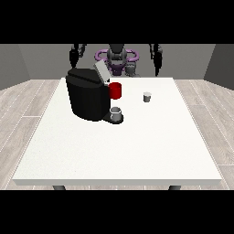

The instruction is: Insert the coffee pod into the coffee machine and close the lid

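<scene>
Before me: big white table (137, 151), square top, dark legs just showing under near edge. Red pod holder on coffee machine, toward my end, left of middle in view. Grey cup (116, 114) upright nearer camera, just below red pod holder in view. Pale wood plank floor (23, 105) around table, grey wall (41, 59) behind

a black coffee machine (87, 96) stands on the white counter (123, 146) with its lid (101, 72) tilted up. a grey cup (116, 114) sits at its base, the red pod holder just above, and a small grey coffee pod (146, 97) lies apart to the view's right. both hands (73, 57) (157, 55) hang raised beyond the counter's far edge.
</scene>
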